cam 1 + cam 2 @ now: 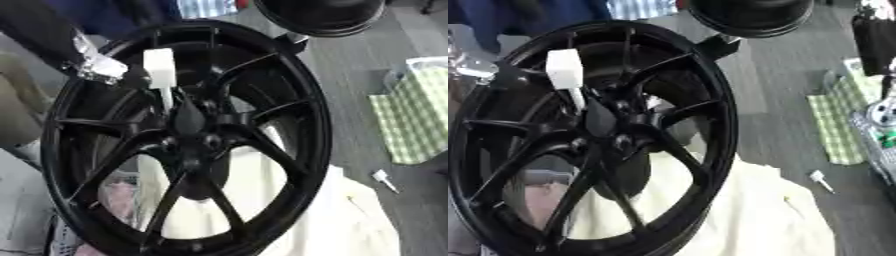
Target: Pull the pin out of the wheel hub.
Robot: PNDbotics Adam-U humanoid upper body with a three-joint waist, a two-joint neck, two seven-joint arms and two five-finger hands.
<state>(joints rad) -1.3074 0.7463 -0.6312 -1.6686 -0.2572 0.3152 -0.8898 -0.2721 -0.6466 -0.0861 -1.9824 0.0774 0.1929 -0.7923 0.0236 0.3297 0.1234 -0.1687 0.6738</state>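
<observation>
**Left eye view: the pin is still at the wheel hub**

A big black wheel stands on its edge over a pale yellow cloth. A white pin sticks up near the middle of the wheel. It has a fat square top and a thin stem. The stem points down to the hub, and its tip is right at the hub or just in it. I cannot tell which.

The left arm comes in from the top left. Its silver wrist is next to the pin's top. The hand is in front of the rim, but I cannot tell if it holds the pin. The right arm shows at the right edge of the right eye view. Its hand cannot be made out.

Another small white pin lies on the grey floor, well away from the wheel.

I think the pulling has not begun. The pin must be lifted clear of the hub.
</observation>
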